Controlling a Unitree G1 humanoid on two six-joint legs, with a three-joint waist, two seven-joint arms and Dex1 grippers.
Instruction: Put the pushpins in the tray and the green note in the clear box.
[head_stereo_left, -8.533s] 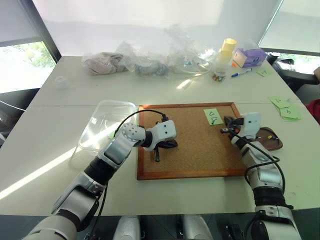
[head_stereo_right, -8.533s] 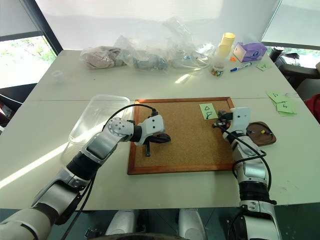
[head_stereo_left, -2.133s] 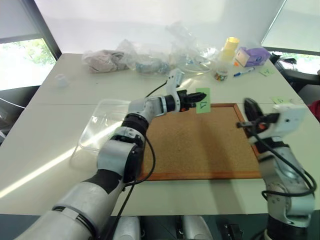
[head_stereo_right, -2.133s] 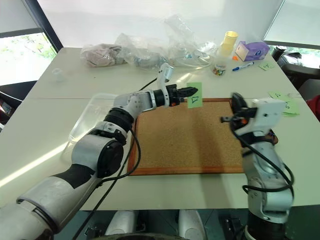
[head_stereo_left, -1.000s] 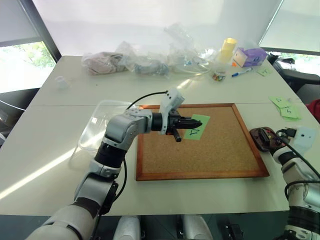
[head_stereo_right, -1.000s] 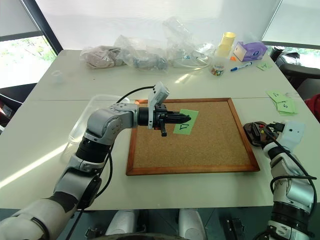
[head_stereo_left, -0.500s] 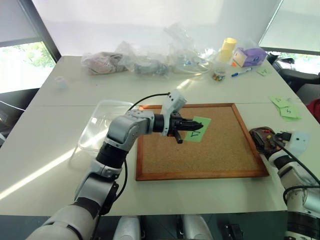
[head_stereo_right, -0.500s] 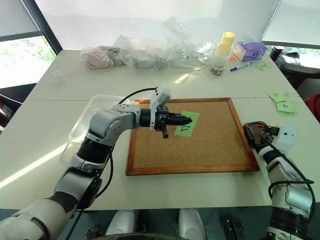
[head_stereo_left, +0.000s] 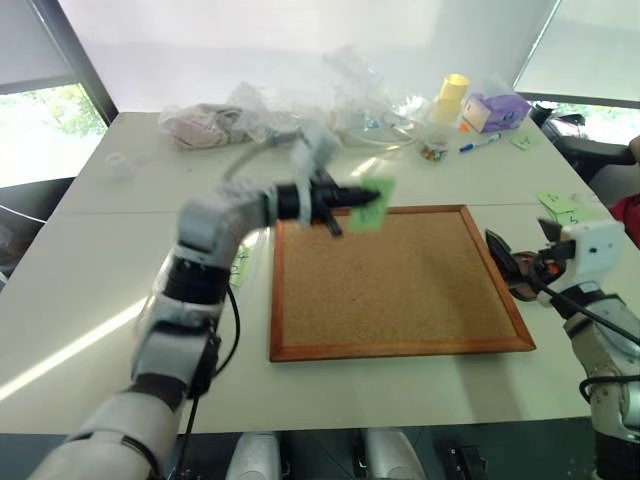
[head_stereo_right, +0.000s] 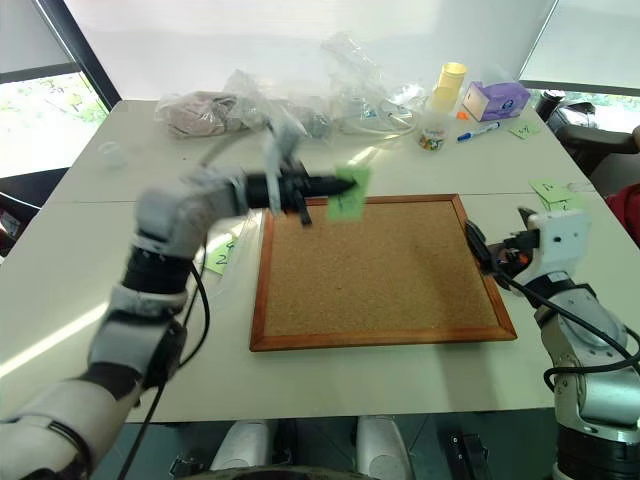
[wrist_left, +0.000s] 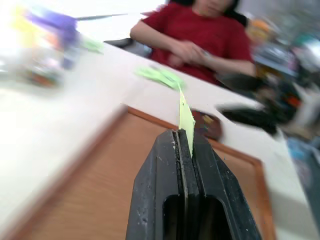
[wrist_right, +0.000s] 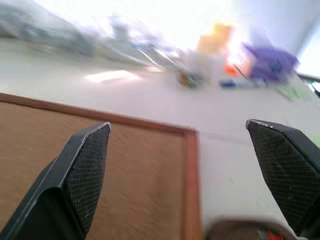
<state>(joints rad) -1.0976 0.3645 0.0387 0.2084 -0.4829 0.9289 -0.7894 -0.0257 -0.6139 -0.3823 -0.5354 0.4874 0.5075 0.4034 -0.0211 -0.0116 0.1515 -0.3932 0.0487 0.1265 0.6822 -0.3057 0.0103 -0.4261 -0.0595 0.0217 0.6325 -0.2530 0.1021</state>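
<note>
My left gripper is raised above the back left of the cork board, shut on the green note. In the left wrist view the note stands edge-on between the closed fingers. The clear box lies left of the board, mostly behind my left arm. My right gripper hangs open and holds nothing at the board's right edge, in front of the dark brown tray. The tray's rim and a red pushpin show low in the right wrist view.
Clear plastic bags, a yellow cup, a purple box and a blue marker line the table's far side. Other green slips lie at the right. A person in red sits beyond them.
My left arm has swung the note up and towards the board's back left corner. My right gripper has risen and come in to the board's right edge, now open.
</note>
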